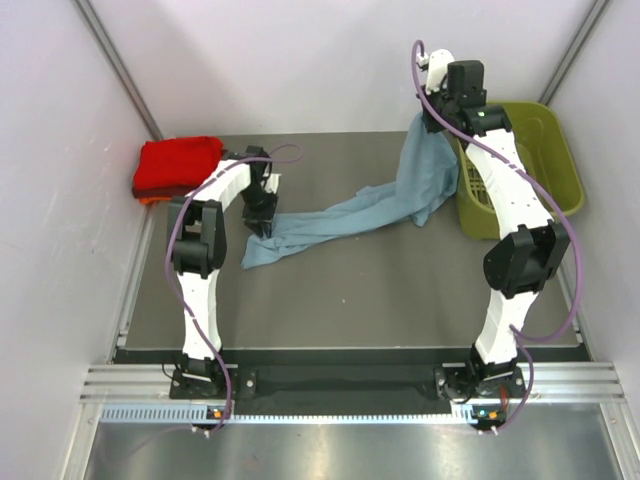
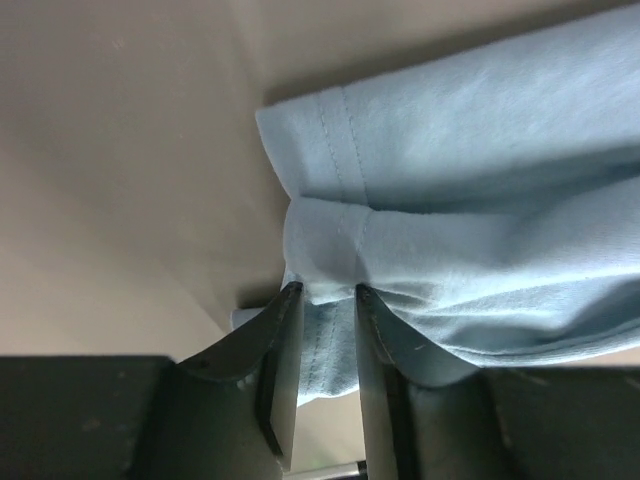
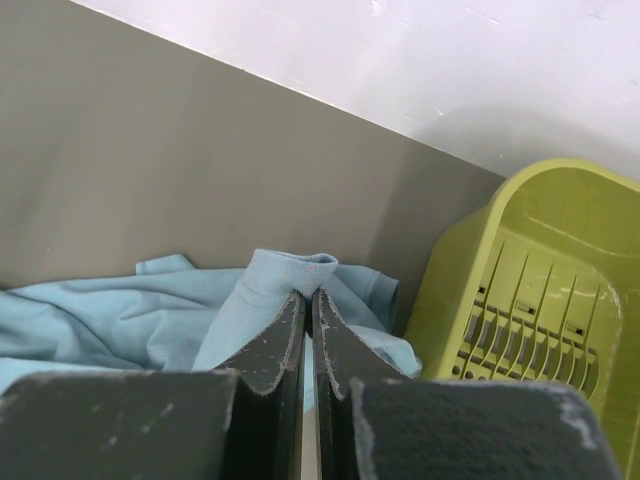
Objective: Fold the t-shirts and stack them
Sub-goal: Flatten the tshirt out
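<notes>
A plain grey-blue t-shirt (image 1: 340,220) stretches across the dark table from the left middle up to the back right. My left gripper (image 1: 262,226) is low at its left end. In the left wrist view the narrowly parted fingers (image 2: 325,290) are closing on a bunched hemmed fold of the shirt (image 2: 480,200). My right gripper (image 1: 425,120) is raised near the back wall and is shut (image 3: 309,292) on an edge of the shirt (image 3: 120,320), which hangs down from it. A bright red folded shirt (image 1: 178,163) lies at the back left, with an orange edge (image 1: 150,200) showing beneath it.
An olive-green plastic basket (image 1: 560,170) stands at the back right, right beside the hanging cloth; it also shows in the right wrist view (image 3: 540,300). White walls close in the table on the left, back and right. Both arm bases sit at the near edge.
</notes>
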Robot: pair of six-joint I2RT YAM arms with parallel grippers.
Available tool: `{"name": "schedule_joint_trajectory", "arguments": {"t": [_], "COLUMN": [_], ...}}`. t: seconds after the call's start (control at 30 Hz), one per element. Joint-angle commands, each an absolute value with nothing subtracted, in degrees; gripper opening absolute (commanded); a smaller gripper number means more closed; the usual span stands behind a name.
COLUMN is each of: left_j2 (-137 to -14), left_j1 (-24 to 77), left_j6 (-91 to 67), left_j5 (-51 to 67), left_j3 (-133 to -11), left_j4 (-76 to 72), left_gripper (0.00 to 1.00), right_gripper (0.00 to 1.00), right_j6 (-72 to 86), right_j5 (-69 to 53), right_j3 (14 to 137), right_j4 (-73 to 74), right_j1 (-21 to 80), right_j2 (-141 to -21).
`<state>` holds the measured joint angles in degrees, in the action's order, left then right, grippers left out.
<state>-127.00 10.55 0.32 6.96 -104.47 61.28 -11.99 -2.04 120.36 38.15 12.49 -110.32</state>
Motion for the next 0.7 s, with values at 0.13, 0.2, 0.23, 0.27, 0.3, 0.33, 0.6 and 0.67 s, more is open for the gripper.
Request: {"name": "schedule_joint_trajectory", "arguments": {"t": [0.13, 0.2, 0.23, 0.27, 0.3, 0.33, 0.6, 0.67], "left_j2": [-126.56, -126.30, -125.86, -125.51, -125.16, -124.46, -120.32, -119.62], "left_j1": [10.11, 10.20, 10.11, 10.19, 10.20, 10.11, 10.20, 10.28], "left_j6": [0.09, 0.09, 0.17, 0.09, 0.09, 0.35, 4.65, 5.36], "left_j5": [9.58, 9.14, 7.57, 6.43, 5.02, 3.36, -5.79, -6.85], "left_j3": [-103.53, -104.15, -104.24, -104.76, -105.20, -107.29, -123.47, -126.03], "left_j4": [61.88, 61.88, 61.70, 61.26, 60.91, 60.73, 58.01, 57.92], "left_gripper": [0.13, 0.10, 0.09, 0.08, 0.05, 0.03, 0.00, 0.00], "right_gripper": [0.00, 0.00, 0.00, 0.00, 0.00, 0.00, 0.00, 0.00], "right_j6": [-13.01, -13.01, -13.09, -13.18, -13.18, -13.27, -14.24, -14.76], "right_j5": [-0.79, -0.70, -0.70, -0.53, -0.53, -0.44, 1.76, 3.68], "right_j3": [120.85, 120.76, 120.67, 120.67, 120.76, 120.85, 123.48, 124.63], "right_j4": [35.16, 35.24, 35.16, 35.07, 34.98, 34.98, 34.37, 33.66], "right_j1": [13.71, 13.80, 13.89, 13.97, 13.97, 14.15, 14.06, 14.06], "right_j2": [-109.69, -109.51, -109.60, -109.60, -109.60, -109.69, -109.86, -109.95]}}
